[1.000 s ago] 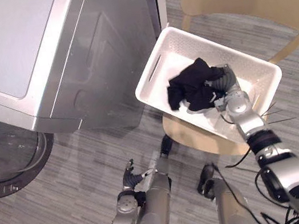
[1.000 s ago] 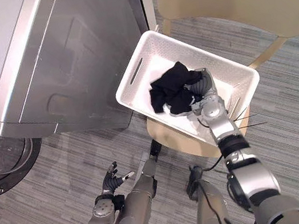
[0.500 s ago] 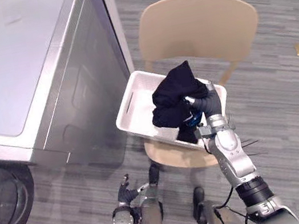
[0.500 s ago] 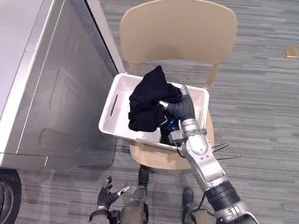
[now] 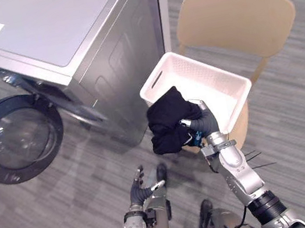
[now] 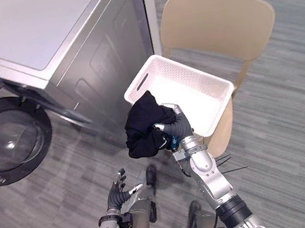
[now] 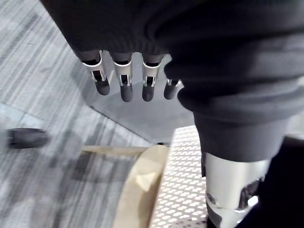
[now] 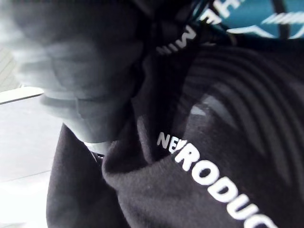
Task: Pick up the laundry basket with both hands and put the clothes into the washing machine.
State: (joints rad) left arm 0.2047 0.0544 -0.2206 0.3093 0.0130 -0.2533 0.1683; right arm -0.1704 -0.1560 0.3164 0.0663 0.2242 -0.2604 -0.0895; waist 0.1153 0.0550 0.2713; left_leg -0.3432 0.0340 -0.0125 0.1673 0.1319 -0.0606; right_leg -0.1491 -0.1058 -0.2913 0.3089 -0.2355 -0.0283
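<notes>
- Right hand [image 5: 204, 123] — fingers curled tight round a bundle of black clothes [image 5: 167, 126]. The bundle is lifted clear and bulges out from the hand on its washing-machine side. Seen close in the right wrist view, the cloth carries white lettering and a teal patch.
- Laundry basket [image 5: 202, 61] — white, perforated walls, slot handle in the left end. It sits on the chair just beyond the right hand, past the fingertips; its inside looks bare.
- Chair [image 5: 236, 16] — pale wood, its rounded back rising behind the basket, farther from the hand.
- Washing machine [image 5: 61, 29] — silver-grey, to the left of the raised hand, with the basket's end close against its side.
- Machine door [image 5: 16, 138] — round, dark glass, swung open, well to the left of both hands.
- Left hand [image 5: 141, 188] — low, below and left of the right hand, above the grey plank floor [image 5: 54, 226]; fingers [image 7: 122, 80] relaxed and slightly spread, holding nothing.
</notes>
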